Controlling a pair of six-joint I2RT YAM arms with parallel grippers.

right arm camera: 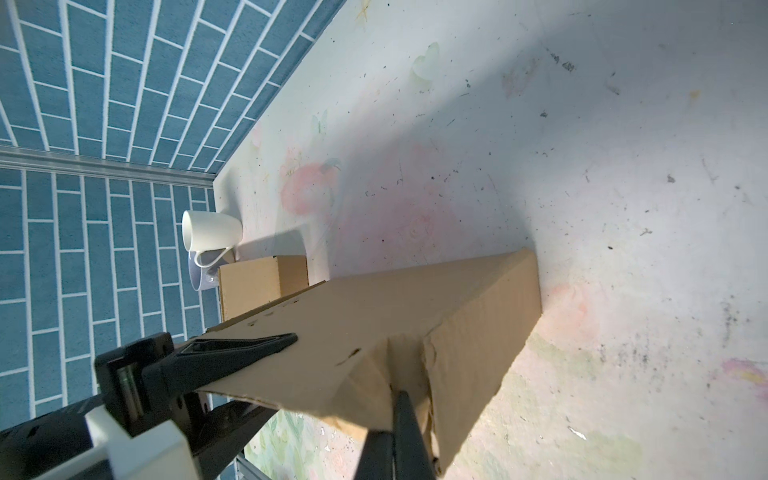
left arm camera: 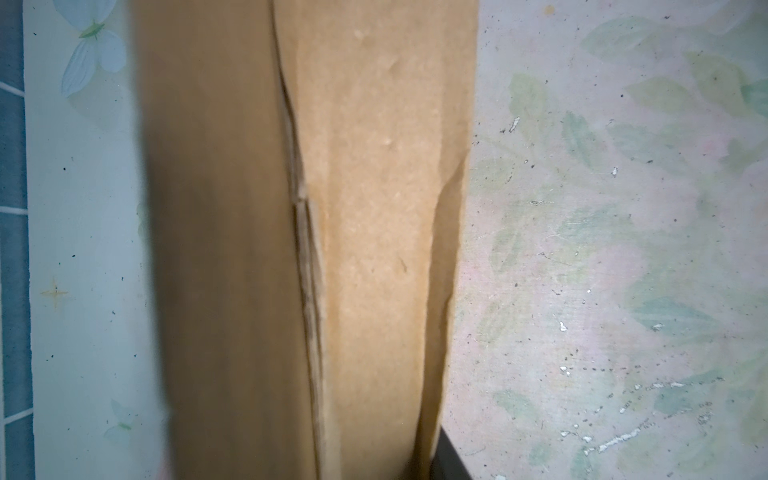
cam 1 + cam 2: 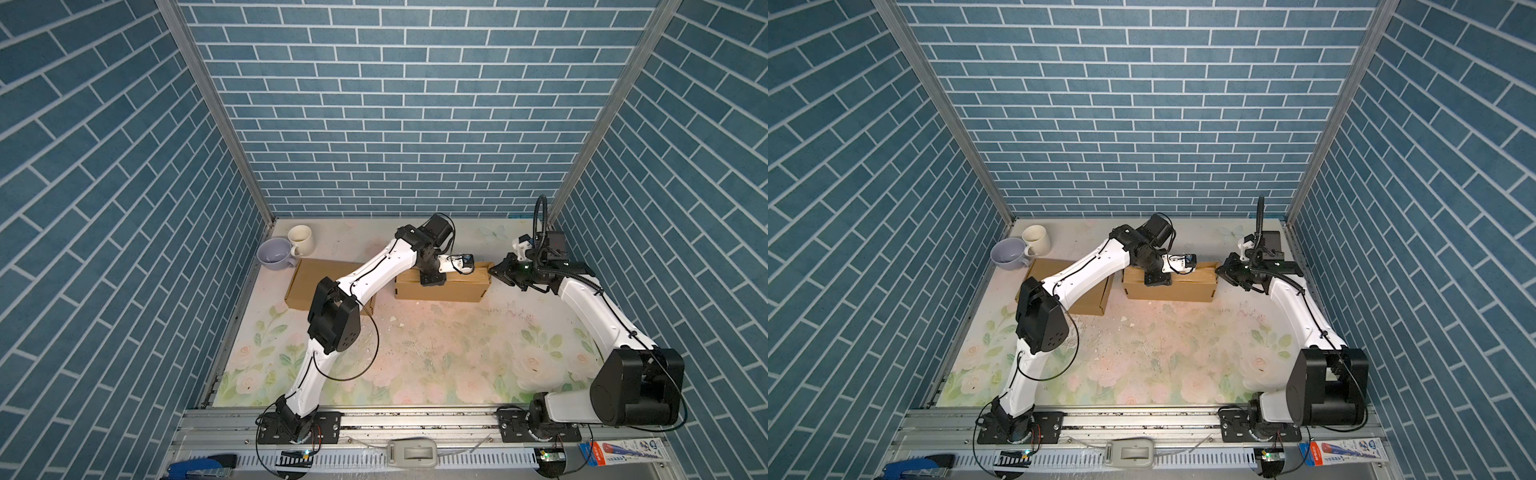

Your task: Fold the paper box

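Counter [image 3: 436, 353]: floral mat, bare in the middle. Everything sits toward the back, within reach of both arms.
Box [image 3: 449, 291]: brown card at the back centre of the counter, long side to the front. Walls are up, the top seam is not fully flat, and the right end flap is creased inward.
Spare box [image 3: 307, 286]: flat on the left, partly under the left arm, clear of the work.
Left gripper [image 3: 432, 280]: reaches down over the box's top. Its jaws look clamped on a top panel, likely to pin the box so it cannot slide.
Right gripper [image 1: 401, 407]: jaws together and empty, tip against the right end flap. Closed jaws make a narrow pusher, probably for tucking that flap.
Lilac mug [image 3: 273, 253]: back left corner, just beside the white mug [image 3: 301, 240]. Both are parked out of the way.
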